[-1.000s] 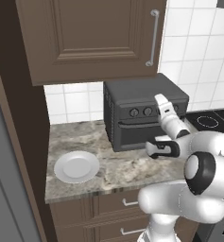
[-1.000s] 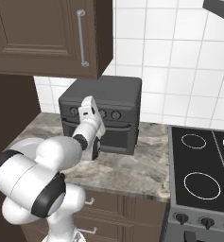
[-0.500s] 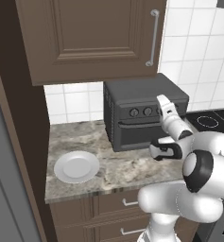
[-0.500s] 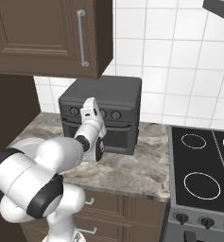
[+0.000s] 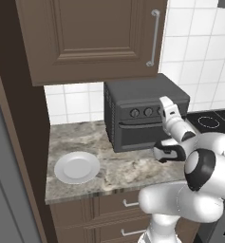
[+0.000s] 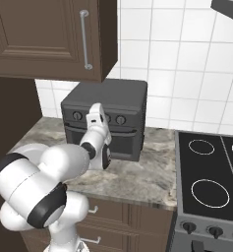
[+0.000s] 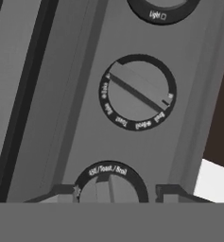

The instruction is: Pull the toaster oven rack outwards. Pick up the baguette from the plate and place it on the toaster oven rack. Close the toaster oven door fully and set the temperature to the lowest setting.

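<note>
The toaster oven [image 5: 142, 114] [image 6: 105, 118] stands on the counter with its toaster oven door [image 5: 137, 135] [image 6: 123, 145] up and closed. The toaster oven rack is hidden behind it. My gripper [image 5: 163, 112] [image 6: 95, 116] [image 7: 114, 194] is pressed up to the knob row. In the hand view its fingertips [image 7: 61, 193] stand on either side of a round knob [image 7: 109, 184], close to its rim, open. Another knob [image 7: 137, 92] lies beyond. The white plate [image 5: 61, 166] sits bare at the counter's left. The baguette is out of view.
A black stovetop [image 6: 211, 167] [image 5: 213, 118] lies to the right of the oven. A brown wall cabinet [image 5: 95, 38] [image 6: 44, 34] hangs above the counter. Drawers [image 5: 128, 204] run under the granite counter [image 5: 123, 168].
The arm holds almost still at the oven's knob row. Oven, door and plate look the same as before.
</note>
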Available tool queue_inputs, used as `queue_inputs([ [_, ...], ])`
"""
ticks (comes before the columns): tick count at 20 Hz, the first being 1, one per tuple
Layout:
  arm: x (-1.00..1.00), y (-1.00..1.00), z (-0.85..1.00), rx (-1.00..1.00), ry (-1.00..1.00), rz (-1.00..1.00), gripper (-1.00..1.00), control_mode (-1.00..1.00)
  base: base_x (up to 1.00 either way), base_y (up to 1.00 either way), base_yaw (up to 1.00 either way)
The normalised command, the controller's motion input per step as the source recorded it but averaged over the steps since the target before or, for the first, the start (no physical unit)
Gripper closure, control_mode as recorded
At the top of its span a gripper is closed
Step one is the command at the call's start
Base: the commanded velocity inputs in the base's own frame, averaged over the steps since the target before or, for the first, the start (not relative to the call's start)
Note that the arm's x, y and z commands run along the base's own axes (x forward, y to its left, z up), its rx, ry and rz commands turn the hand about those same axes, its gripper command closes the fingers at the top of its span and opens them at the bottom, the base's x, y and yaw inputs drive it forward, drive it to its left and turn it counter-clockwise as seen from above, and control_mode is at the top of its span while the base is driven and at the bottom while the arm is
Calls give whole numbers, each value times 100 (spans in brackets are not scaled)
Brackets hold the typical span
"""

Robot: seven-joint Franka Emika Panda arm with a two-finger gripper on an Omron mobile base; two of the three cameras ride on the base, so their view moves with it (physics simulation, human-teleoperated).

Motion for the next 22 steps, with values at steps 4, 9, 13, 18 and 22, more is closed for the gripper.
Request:
queue_inputs([
  [4, 0, -100, 38, 23, 25, -6, 100, -100, 0, 0, 0],
  [9, 14, -100, 25, 17, 49, -5, 100, -100, 0, 0, 0],
  [13, 28, -100, 23, 10, 57, 0, 100, -100, 0, 0, 0],
  [18, 55, -98, 20, 1, 69, 0, 100, -100, 0, 0, 0],
  [22, 85, -65, 19, -9, 89, 4, 100, -100, 0, 0, 0],
])
